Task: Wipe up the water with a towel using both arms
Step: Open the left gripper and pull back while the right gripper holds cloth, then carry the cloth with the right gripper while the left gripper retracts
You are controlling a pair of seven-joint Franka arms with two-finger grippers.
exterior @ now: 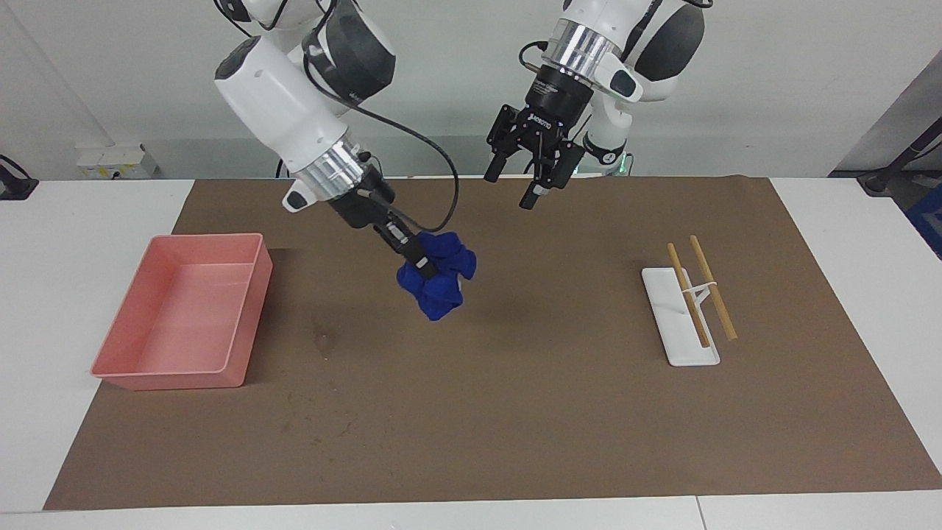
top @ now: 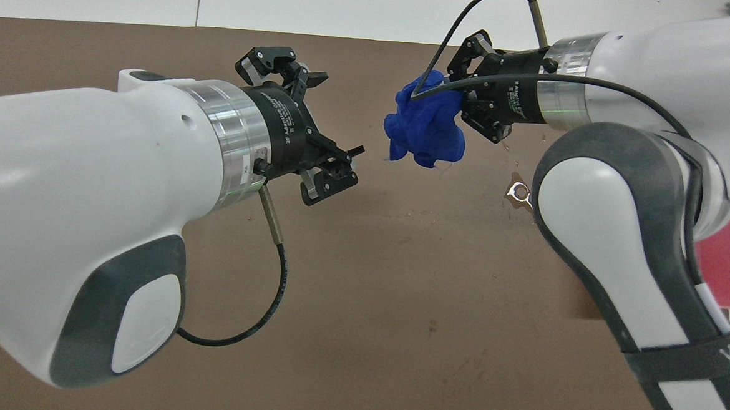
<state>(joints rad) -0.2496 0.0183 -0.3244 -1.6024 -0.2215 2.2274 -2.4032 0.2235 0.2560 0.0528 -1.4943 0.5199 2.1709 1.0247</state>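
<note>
**Brown mat, blue towel carried toward the spill**

Brown matting [exterior: 515,412] covers the table [exterior: 88,213]; every position below is given relative to the pink tray [exterior: 184,316], which sits at the right arm's end. The right arm [exterior: 283,103] reaches down over the mat beside the tray, and the right gripper [exterior: 419,265] has its fingers clamped on the towel [exterior: 438,283], a bunched blue wad hanging in the air, clear of the mat. The left arm [exterior: 611,44] is held high, well apart from the tray; the left gripper [exterior: 519,184] has its fingers spread and holds nothing. A white holder [exterior: 681,324] with two wooden sticks [exterior: 699,287] lies farthest from the tray. The water [exterior: 322,340], a small dark blotch, lies on the mat just beside the tray, between it and the towel.

Risk, as a judgement: the towel is balled, so little cloth would meet the wet patch; a sweep toward the tray could push water against its wall or nudge the tray itself.
</note>
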